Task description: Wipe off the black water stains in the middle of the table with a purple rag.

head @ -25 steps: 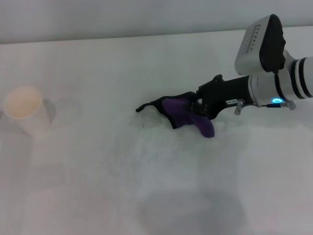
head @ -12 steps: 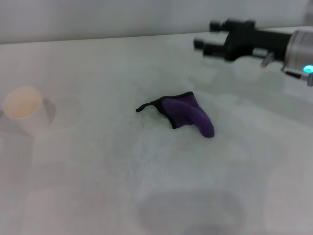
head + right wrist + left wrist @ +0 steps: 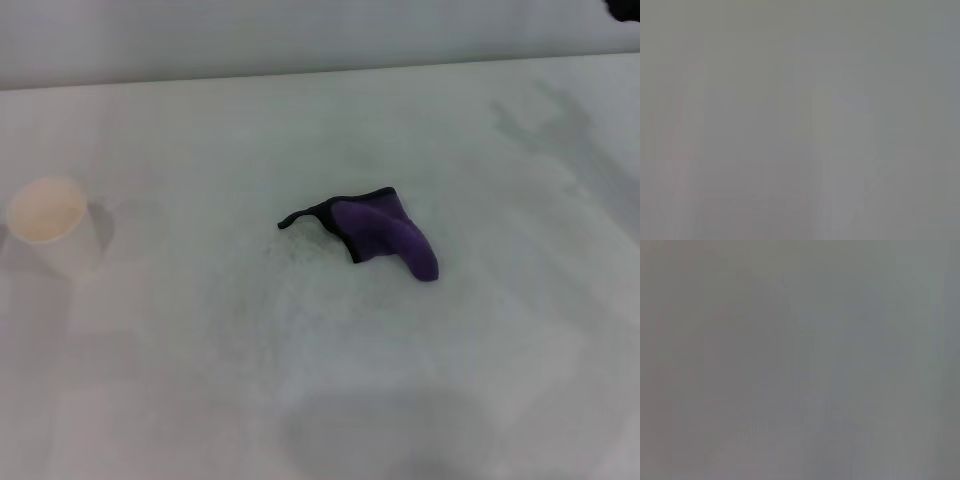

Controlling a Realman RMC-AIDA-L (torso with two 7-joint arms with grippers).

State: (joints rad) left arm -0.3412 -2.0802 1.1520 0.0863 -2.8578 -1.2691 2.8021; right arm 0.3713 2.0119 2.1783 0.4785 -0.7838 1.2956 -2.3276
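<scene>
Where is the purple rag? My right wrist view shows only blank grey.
Observer: The purple rag lies crumpled in the middle of the table, nothing holding it.
Operator: Any black stain showing?
Observer: None shows in the head view; the rag could be covering it.
Operator: And the grippers?
Observer: Only a dark sliver of the right gripper shows at the far right corner, apart from the rag; the left is unseen.
</scene>
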